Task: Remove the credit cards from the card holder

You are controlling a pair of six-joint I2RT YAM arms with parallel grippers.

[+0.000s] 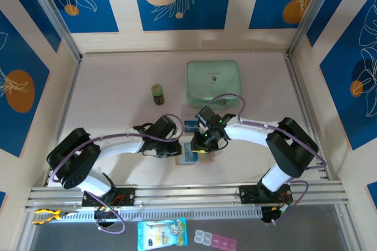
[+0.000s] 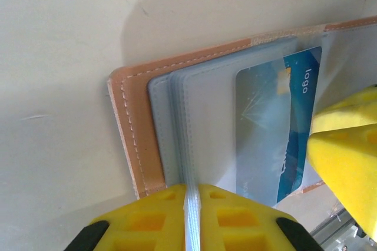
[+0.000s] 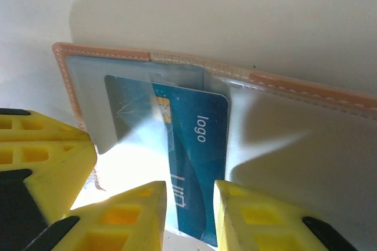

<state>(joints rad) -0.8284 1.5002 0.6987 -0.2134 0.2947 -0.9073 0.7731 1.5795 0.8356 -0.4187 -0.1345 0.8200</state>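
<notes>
Tan leather-like bifold card holder (image 3: 294, 86) lay open on the pale table (image 1: 118, 80), near its middle. Left gripper (image 2: 191, 204) was clamped on its clear pocket sleeves (image 2: 200, 121), probably to anchor it. Right gripper (image 3: 189, 204) straddled the blue plastic credit card (image 3: 197, 145); whether it gripped was unclear.

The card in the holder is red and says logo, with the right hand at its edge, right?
Not red: the card in the holder is blue. It says logo, with the right hand at its edge, as the right wrist view shows.
</notes>
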